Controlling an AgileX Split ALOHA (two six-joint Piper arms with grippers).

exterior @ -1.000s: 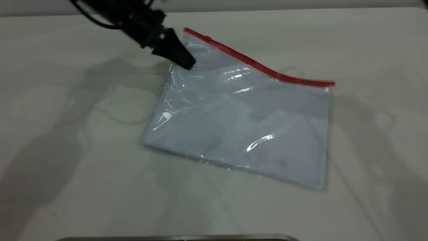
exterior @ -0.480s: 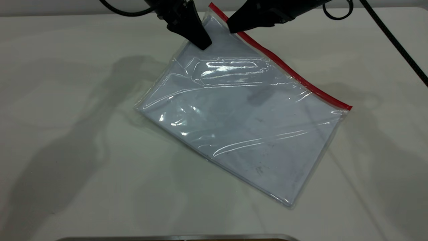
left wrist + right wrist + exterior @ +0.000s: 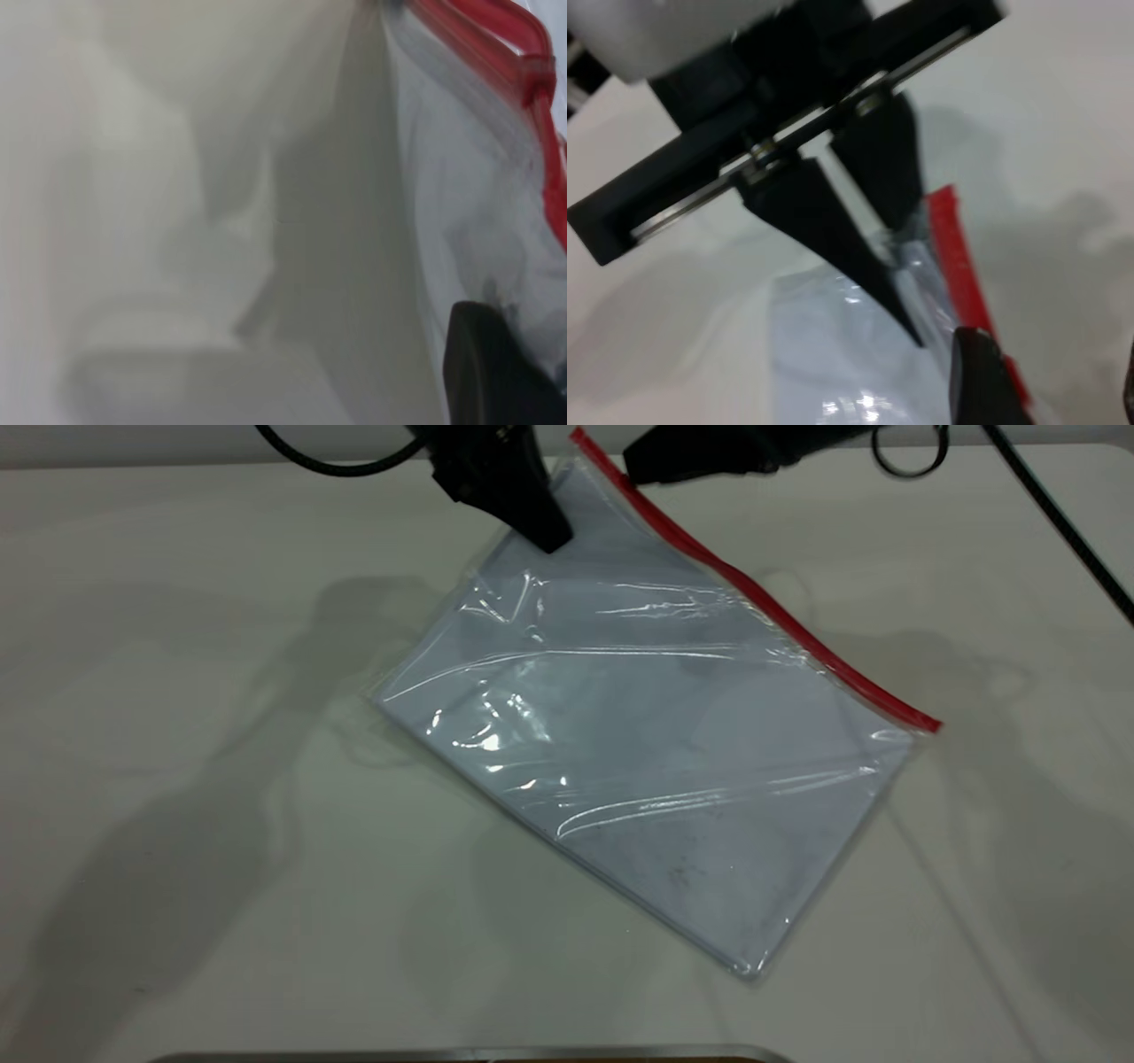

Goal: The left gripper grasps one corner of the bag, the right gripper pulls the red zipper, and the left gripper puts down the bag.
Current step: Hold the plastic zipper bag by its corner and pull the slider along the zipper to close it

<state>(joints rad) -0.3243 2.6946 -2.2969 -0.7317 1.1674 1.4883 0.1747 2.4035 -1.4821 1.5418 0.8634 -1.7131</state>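
The bag (image 3: 656, 762) is a clear pouch with pale sheets inside; its far corner is lifted and the rest lies on the table. The red zipper (image 3: 762, 602) runs along its far right edge. My left gripper (image 3: 551, 538) is shut on the lifted corner beside the zipper's upper end; the right wrist view shows its wedge jaws (image 3: 902, 266) pinching the plastic. My right gripper (image 3: 633, 467) hovers open just right of the zipper's top end. In the right wrist view, one of its fingers (image 3: 983, 381) stands against the red strip (image 3: 955, 257). The left wrist view shows the strip (image 3: 549, 150).
The pale table (image 3: 177, 779) surrounds the bag. A metal rim (image 3: 469, 1054) lies along the near edge. The right arm's thin cable (image 3: 1063, 514) crosses the far right corner.
My left gripper has lifted the bag's corner and swung it to the right, turning the bag. My right gripper has come into view and now sits beside the zipper's top end.
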